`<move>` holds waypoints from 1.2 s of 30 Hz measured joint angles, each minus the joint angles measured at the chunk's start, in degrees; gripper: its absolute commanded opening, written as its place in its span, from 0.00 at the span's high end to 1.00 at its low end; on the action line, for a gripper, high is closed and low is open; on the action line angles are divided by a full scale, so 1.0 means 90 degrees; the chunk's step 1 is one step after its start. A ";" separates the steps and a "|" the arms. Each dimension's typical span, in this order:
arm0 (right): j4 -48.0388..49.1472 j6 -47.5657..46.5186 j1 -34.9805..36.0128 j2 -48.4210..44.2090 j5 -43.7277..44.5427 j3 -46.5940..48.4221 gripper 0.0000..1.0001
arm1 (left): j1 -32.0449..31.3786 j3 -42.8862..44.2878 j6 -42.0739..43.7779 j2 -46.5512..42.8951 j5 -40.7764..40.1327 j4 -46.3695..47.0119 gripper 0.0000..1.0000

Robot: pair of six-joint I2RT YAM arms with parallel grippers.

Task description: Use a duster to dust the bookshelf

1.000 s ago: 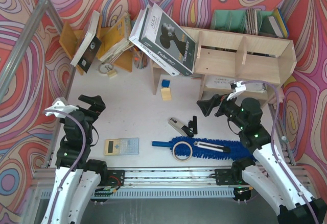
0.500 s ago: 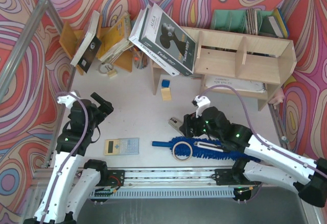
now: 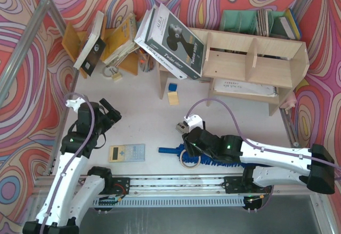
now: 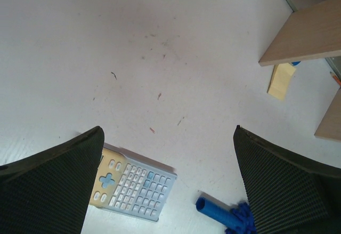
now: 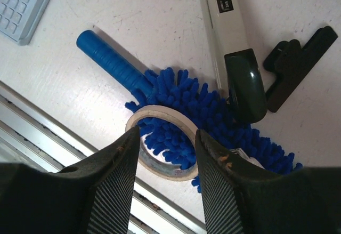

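Low over white table (image 3: 144, 122), outstretched right pincer (image 5: 166, 135) hovers above duster (image 5: 181, 101).

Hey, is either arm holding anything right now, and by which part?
The left pincer is open and empty. The right pincer hovers above the tape ring lying on the duster's fluffy head; it grips nothing yet.

Your right end effector (image 3: 187, 140) has swung away from the wide pale plywood bookshelf (image 3: 256, 58), down and to the left. It now hangs low over the long bright-blue fluffy microfibre duster (image 3: 216, 162), at the cream tape ring (image 3: 190, 163), and its jaws have narrowed. Your left end effector (image 3: 110, 115) has crept slightly forward and inward.
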 measured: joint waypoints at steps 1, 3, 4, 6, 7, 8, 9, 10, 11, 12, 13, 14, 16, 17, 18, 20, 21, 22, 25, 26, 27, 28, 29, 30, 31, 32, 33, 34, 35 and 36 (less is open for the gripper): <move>0.0000 0.0034 0.0032 0.0046 0.0005 0.0000 0.55 | -0.0002 0.0126 0.0005 0.0097 0.0044 -0.0109 0.01; 0.0005 0.0097 0.0075 0.0151 0.0010 -0.0007 0.56 | -0.0002 0.0457 0.0087 0.0308 0.0121 -0.0330 0.02; 0.0010 0.0124 0.0090 0.0192 0.0010 -0.0022 0.57 | -0.0002 0.0605 0.0153 0.0384 0.0163 -0.0403 0.01; 0.0012 0.0177 0.0102 0.0262 0.0027 -0.0066 0.57 | -0.0007 0.0850 0.0328 0.0457 0.0221 -0.0508 0.02; 0.0012 0.0197 0.0102 0.0301 0.0036 -0.0078 0.58 | -0.0007 0.0913 0.0403 0.0459 0.0243 -0.0546 0.02; 0.0012 0.0216 0.0102 0.0347 0.0053 -0.0085 0.59 | -0.0010 0.0930 0.0464 0.0444 0.0287 -0.0571 0.02; 0.0012 0.0231 0.0102 0.0396 0.0073 -0.0085 0.60 | -0.0010 0.0930 0.0522 0.0427 0.0362 -0.0590 0.02; 0.0012 0.0255 0.0102 0.0447 0.0092 -0.0085 0.60 | -0.0012 0.0928 0.0578 0.0413 0.0454 -0.0612 0.02; 0.0007 0.0270 0.0102 0.0483 0.0109 -0.0085 0.60 | -0.0019 0.0928 0.0622 0.0403 0.0525 -0.0629 0.02; 0.0000 0.0299 0.0102 0.0510 0.0134 -0.0085 0.60 | -0.0027 0.0947 0.0670 0.0403 0.0580 -0.0670 0.02; -0.0012 0.0321 0.0102 0.0525 0.0153 -0.0087 0.60 | -0.0029 0.0998 0.0719 0.0413 0.0627 -0.0755 0.02; -0.0022 0.0345 0.0102 0.0525 0.0172 -0.0090 0.61 | -0.0032 0.1078 0.0794 0.0423 0.0687 -0.0835 0.02; -0.0036 0.0374 0.0102 0.0522 0.0202 -0.0095 0.61 | -0.0036 0.1282 0.0981 0.0420 0.0743 -0.0954 0.02; -0.0044 0.0381 0.0102 0.0522 0.0214 -0.0097 0.61 | -0.0036 0.1355 0.1095 0.0396 0.0755 -0.0945 0.02; -0.0051 0.0384 0.0102 0.0525 0.0219 -0.0097 0.61 | -0.0036 0.1384 0.1200 0.0345 0.0760 -0.0923 0.02; -0.0087 0.0386 0.0102 0.0544 0.0233 -0.0097 0.61 | -0.0036 0.1353 0.1341 0.0216 0.0831 -0.0918 0.01; -0.0124 0.0396 0.0102 0.0571 0.0243 -0.0097 0.61 | -0.0036 0.1328 0.1399 0.0155 0.0901 -0.0920 0.02; -0.0165 0.0408 0.0102 0.0600 0.0248 -0.0097 0.61 | -0.0036 0.1311 0.1445 0.0097 0.0957 -0.0916 0.01; -0.0296 0.0452 0.0102 0.0648 0.0262 -0.0095 0.60 | -0.0036 0.1275 0.1535 -0.0044 0.1020 -0.0896 0.01; -0.0318 0.0471 0.0102 0.0648 0.0270 -0.0097 0.60 | -0.0036 0.1275 0.1554 -0.0080 0.1020 -0.0894 0.01; -0.0328 0.0481 0.0102 0.0648 0.0277 -0.0097 0.60 | -0.0036 0.1275 0.1564 -0.0104 0.1018 -0.0891 0.02; -0.0335 0.0495 0.0102 0.0648 0.0289 -0.0097 0.60 | -0.0036 0.1275 0.1576 -0.0126 0.1020 -0.0891 0.02; -0.0342 0.0512 0.0102 0.0651 0.0299 -0.0097 0.60 | -0.0036 0.1275 0.1581 -0.0136 0.1030 -0.0891 0.01; -0.0352 0.0532 0.0102 0.0663 0.0313 -0.0095 0.60 | -0.0036 0.1275 0.1586 -0.0134 0.1042 -0.0891 0.01; -0.0372 0.0551 0.0102 0.0695 0.0321 -0.0095 0.60 | -0.0036 0.1275 0.1598 -0.0134 0.1039 -0.0894 0.01; -0.0384 0.0559 0.0102 0.0733 0.0328 -0.0095 0.60 | -0.0036 0.1275 0.1598 -0.0131 0.1039 -0.0894 0.02; -0.0403 0.0578 0.0102 0.0782 0.0335 -0.0095 0.60 | -0.0036 0.1275 0.1600 -0.0134 0.1039 -0.0894 0.01; -0.0427 0.0595 0.0102 0.0831 0.0340 -0.0095 0.60 | -0.0036 0.1275 0.1600 -0.0136 0.1039 -0.0894 0.02; -0.0449 0.0605 0.0102 0.0867 0.0347 -0.0095 0.60 | -0.0036 0.1275 0.1600 -0.0138 0.1039 -0.0894 0.02; -0.0464 0.0619 0.0102 0.0901 0.0362 -0.0095 0.60 | -0.0036 0.1273 0.1600 -0.0138 0.1042 -0.0894 0.02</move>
